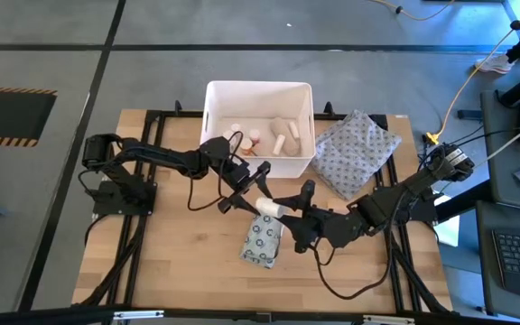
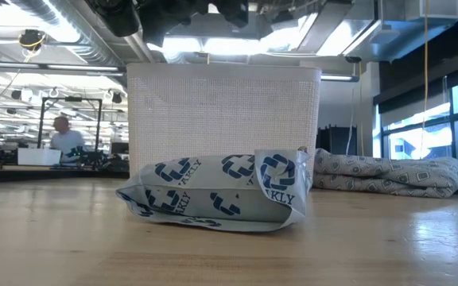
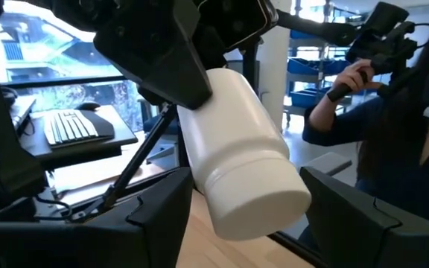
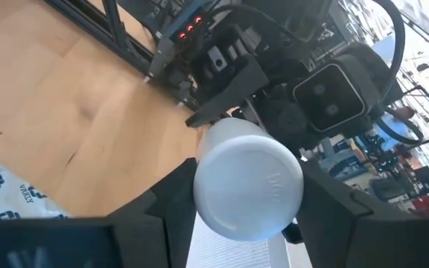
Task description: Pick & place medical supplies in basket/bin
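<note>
A white pill bottle (image 1: 268, 208) hangs over the middle of the table, between my two grippers. My right gripper (image 1: 289, 215) comes from the right and is shut on it. My left gripper (image 1: 253, 191) comes from the left, open; its fingers (image 3: 155, 223) stand on either side of the bottle's cap end (image 3: 255, 197). Below them a flat packet with blue marks (image 1: 262, 242) lies flat on the wood. The white bin (image 1: 307, 99) stands at the far middle and holds gauze rolls (image 1: 283, 135) and small bottles (image 1: 255, 140). My right gripper pinches the bottle's body near its base (image 4: 248, 186) between its two fingers, one on each side. The fingers come level from the table's right and lie along the bottle. The bottle is lifted clear of the table, cap pointing toward my left gripper. My left gripper's fingers are close beside the cap (image 3: 274, 186); I cannot tell whether they touch it.
A grey patterned cloth pouch (image 1: 355, 152) lies right of the bin. Black frame rails (image 1: 143, 226) run along the table's sides. A person (image 3: 378, 126) stands beyond the table. Bare wood (image 1: 179, 262) lies at the near left.
</note>
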Controlling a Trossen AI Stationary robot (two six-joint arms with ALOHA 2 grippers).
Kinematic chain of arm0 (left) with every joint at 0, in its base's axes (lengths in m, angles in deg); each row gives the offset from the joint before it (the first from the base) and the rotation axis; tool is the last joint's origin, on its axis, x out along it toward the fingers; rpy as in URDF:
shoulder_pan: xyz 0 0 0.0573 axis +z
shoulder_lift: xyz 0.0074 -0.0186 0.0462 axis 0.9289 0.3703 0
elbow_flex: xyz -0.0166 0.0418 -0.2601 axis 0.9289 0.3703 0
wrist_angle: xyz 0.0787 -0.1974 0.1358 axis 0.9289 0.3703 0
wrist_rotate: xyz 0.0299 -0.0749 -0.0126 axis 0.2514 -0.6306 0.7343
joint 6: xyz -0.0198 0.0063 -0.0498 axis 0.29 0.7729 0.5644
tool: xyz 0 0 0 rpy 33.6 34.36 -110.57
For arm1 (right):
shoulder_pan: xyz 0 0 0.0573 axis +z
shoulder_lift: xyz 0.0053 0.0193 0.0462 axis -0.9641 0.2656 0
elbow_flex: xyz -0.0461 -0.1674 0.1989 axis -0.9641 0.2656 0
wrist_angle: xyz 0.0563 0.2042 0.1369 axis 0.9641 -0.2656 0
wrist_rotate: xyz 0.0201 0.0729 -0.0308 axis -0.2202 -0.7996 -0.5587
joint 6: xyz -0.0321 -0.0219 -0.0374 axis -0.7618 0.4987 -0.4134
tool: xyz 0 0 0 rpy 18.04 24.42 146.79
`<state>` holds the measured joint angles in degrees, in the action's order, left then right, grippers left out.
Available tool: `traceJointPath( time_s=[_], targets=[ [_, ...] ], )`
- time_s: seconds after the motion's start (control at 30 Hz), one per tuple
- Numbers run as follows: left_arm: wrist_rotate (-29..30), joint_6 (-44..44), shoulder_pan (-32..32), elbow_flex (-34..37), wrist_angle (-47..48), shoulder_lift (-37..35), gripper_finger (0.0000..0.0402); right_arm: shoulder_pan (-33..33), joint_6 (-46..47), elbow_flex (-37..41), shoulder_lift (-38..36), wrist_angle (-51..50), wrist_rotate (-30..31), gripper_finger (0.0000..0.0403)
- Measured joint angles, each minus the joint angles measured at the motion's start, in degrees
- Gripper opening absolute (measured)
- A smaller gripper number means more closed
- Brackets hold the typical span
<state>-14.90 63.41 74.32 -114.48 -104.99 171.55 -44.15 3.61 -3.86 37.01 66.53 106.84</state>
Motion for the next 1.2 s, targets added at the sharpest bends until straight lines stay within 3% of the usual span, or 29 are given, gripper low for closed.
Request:
traceJointPath(
  time_s=[0.27, 0.47, 0.67, 0.83, 1.0, 1.1, 1.2],
  targets=[
    [0.92, -0.57, 0.05, 0.0, -0.14, 0.0, 0.0179, -0.56, 0.24, 0.0, -0.02, 1.14, -0.37, 0.0187],
    [0.91, 0.89, 0.44, 0.0, 0.35, 0.02, 0.0169, -0.59, 1.24, -0.11, -0.02, -0.05, -0.48, 0.0191],
    [-2.09, 0.88, 0.21, -0.17, -0.03, -0.2, 0.0167, -0.67, 1.72, 0.02, 0.05, -1.8, 0.52, 0.0271],
    [-2.68, 1.29, 1.07, -0.13, 0.52, -0.15, 0.0165, 1.53, 3.23, 0.02, -0.46, -4.36, 11.91, 0.0344],
    [-0.2, 4.43, 4.85, -0.09, 5.7, -1.34, 0.0164, 5.17, 8.85, 0.0, -0.55, -8.9, 27.36, 0.0369],
    [2.02, 5.01, 7.74, -2.16, 13.99, -2.33, 0.0163, 6.9, 15.84, 0.0, -0.57, -15.57, 32.28, 0.0371],
    [5.77, 2.54, 10.14, -7.51, 28.16, -3.72, 0.0163, 7.94, 24.06, 0.0, -0.61, -23.46, 33.29, 0.0371]
  ],
)
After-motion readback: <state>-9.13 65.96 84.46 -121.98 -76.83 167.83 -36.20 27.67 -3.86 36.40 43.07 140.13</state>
